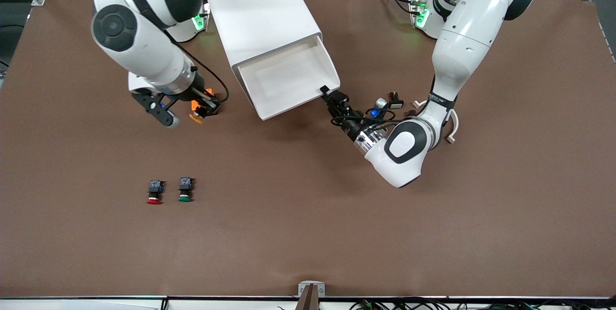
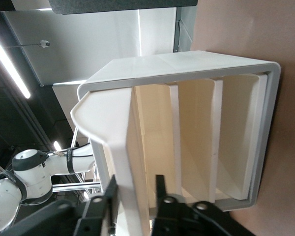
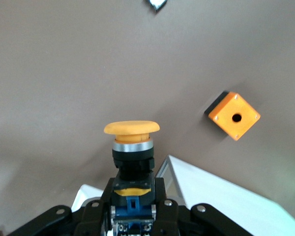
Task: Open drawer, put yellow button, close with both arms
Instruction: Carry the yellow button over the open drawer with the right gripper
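R jaws [image 3: 132, 209] clamp yellow button [image 3: 132, 147] by body, cap sticking out; L jaws [image 2: 135, 196] slightly apart, straddling drawer [image 2: 119, 147] front.

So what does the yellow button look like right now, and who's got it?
The yellow button has a wide, round yellow-orange cap like a mushroom top, a shiny silver ring under it, a black body and a bluish back end. The right gripper is shut on its body, with the cap poking out past the fingers. It hangs up in the air over the brown table, between the right arm's end and the white cabinet. Nothing else touches it. It isn't in the open drawer yet.
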Tool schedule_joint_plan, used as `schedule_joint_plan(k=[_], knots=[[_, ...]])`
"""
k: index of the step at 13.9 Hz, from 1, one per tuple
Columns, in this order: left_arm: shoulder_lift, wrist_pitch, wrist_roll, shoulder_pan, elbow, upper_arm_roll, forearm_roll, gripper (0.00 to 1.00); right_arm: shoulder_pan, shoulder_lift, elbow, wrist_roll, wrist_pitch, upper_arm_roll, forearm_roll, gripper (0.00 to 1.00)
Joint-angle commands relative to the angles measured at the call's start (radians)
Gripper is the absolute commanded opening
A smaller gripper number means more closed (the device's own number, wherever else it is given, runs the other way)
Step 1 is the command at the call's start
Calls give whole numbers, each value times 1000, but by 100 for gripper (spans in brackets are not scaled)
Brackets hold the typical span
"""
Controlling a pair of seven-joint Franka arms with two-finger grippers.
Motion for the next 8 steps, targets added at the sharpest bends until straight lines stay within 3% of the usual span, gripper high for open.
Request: schedule_joint_plan(k=[1,3,8], knots=[[12,2,54,9,20,2,-4,89,76,-27,-41,143,45,-12,17,0],[12,2,154,18,56,2,-2,99,142,-21,-55,246,91,-13,15,0],[6,23,479,31,168,3,2,99,283,17,-54,444,176,-13,-12,0]])
